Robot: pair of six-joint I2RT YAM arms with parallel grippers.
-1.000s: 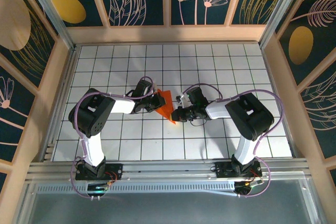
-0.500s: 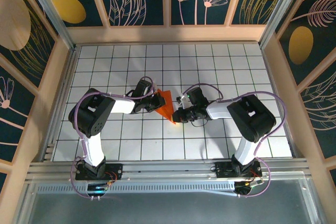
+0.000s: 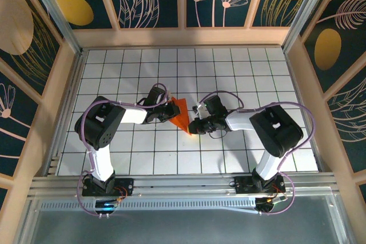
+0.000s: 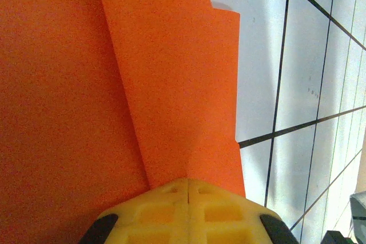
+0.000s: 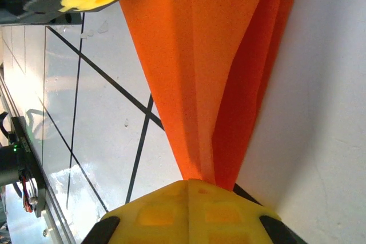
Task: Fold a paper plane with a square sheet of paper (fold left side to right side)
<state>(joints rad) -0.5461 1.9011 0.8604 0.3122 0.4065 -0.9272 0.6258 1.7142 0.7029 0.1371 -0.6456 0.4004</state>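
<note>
- Only the right arm [image 3: 274, 127] has moved in the last second: seen from above, its elbow has swung a little outward to the right, while the left arm [image 3: 103, 124], both grippers and the orange paper [image 3: 180, 114] lie as they did
- The orange paper is a creased, pointed wedge near the middle of the white grid table [image 3: 229, 72], between the two arms, with its broad end toward the far side and its point toward the arm bases
- The left gripper [image 3: 169, 110] reaches in from the left and meets the wedge at its left edge, near the broad end
- In the left wrist view its yellow fingers are pressed together with the paper spread out on both sides of them; one folded flap lies over a wider panel, and a straight crease runs down to the fingertips
- The right gripper [image 3: 192, 127] comes in from the right, at the narrow near tip of the wedge
- In the right wrist view its yellow fingers are closed on that tip, with layered flaps fanning away from them and one darker, shaded layer on the right
- At the top left of that view, a yellow finger of the left gripper touches the paper's far edge
- Where the wrist views show it, the paper lies low over the table's black grid lines
</note>
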